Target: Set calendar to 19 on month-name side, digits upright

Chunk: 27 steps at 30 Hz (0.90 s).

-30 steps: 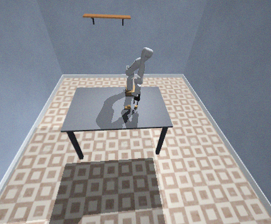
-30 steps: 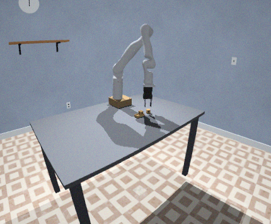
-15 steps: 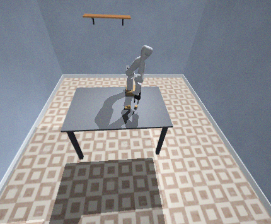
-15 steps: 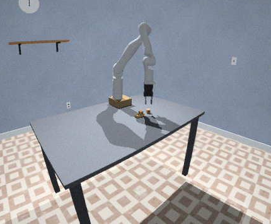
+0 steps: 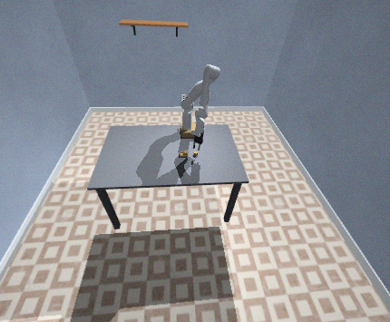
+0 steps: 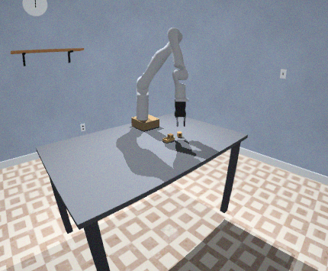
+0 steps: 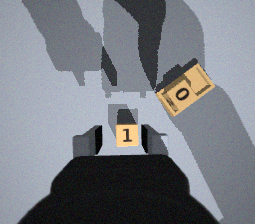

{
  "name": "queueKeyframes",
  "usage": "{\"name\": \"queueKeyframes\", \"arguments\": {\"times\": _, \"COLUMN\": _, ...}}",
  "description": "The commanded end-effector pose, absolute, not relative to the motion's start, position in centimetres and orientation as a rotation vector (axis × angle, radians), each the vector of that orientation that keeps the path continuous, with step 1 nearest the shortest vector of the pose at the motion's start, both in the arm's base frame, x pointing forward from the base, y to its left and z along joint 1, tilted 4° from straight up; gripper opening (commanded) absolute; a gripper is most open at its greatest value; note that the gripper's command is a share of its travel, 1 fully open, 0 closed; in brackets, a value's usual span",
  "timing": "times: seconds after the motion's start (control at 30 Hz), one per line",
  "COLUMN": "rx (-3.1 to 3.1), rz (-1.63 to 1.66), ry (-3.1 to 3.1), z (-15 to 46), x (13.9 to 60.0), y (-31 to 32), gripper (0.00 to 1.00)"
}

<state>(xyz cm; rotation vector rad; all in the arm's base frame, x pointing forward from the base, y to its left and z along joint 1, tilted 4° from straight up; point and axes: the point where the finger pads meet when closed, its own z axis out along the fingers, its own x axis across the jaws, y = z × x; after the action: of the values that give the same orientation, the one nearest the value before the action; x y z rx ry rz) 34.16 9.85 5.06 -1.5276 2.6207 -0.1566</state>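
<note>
A loose light-wood cube [image 5: 195, 154] [image 6: 179, 134] [image 7: 127, 135] lies outside the tray, with a dark 1 on its top face. My gripper [image 5: 197, 147] [image 6: 181, 124] [image 7: 121, 134] is open and empty, pointing down above this cube; in the wrist view the cube shows between the fingers. The small wooden tray [image 6: 165, 140] [image 7: 208, 79] stands on the table beside it, turned at a slant in the wrist view. A second cube [image 6: 170, 136] [image 7: 182, 94] sits in the tray with a 0 on its top face. The side faces and the month's name cannot be read.
The arm's wooden base block [image 5: 188, 134] [image 6: 145, 123] stands farther back on the dark grey table [image 5: 125, 159] [image 6: 78, 172]. Shadows of the arm cross the table around the tray. A shelf [image 5: 153, 24] [image 6: 47, 51] hangs on the wall, far from the arm.
</note>
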Motion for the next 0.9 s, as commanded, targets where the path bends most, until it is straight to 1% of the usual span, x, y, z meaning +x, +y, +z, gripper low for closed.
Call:
{"name": "queueKeyframes", "arguments": {"times": 0.0, "rx": -1.540, "rz": -0.180, "ry": 2.600, "z": 4.94, "x": 33.78, "y": 10.35, "gripper": 0.87}}
{"name": "queueKeyframes", "arguments": {"times": 0.53, "rx": -1.493, "rz": -0.365, "ry": 2.533, "z": 5.14, "x": 33.40, "y": 9.96, "gripper": 0.87}}
{"name": "queueKeyframes", "arguments": {"times": 0.87, "rx": -1.485, "rz": -0.398, "ry": 2.523, "z": 5.28, "x": 33.26, "y": 9.71, "gripper": 0.87}}
